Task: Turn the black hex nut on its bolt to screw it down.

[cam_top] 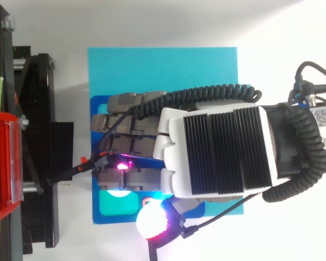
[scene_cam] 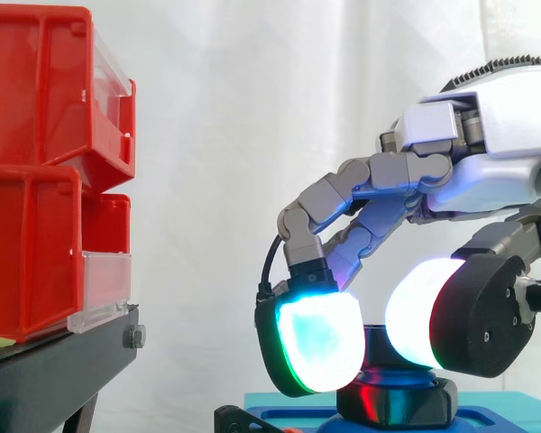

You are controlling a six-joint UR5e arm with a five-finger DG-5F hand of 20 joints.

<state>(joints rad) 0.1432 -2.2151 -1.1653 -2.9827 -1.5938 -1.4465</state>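
Off at the left edge the red bins [scene_cam: 36, 180] sit stacked, glossy hard plastic with clear front lips, on the black stand [scene_cam: 54, 370], and the white curtain [scene_cam: 252, 108] hangs in soft folds behind everything. Lower down and nearer the middle, seen from above, a flat cyan plate [cam_top: 163, 68] lies on the table with a darker blue base [cam_top: 114, 217] on top of it. The black hex nut [scene_cam: 398, 403] sits low in the bottom centre-right of the side view, squat and shiny with flat faces, on that blue base. A bit of blue bolt [scene_cam: 389, 370] shows just above it. The hand [scene_cam: 487, 171] comes in from the right edge and bows down over the nut, palm facing the plate, its grey and white shell sloping towards the middle of the frame. From above, its back [cam_top: 223, 152] is a ribbed black panel in a white casing, covering the nut completely. I cannot tell from here whether the hand actually has hold of the nut or only hangs close over it.
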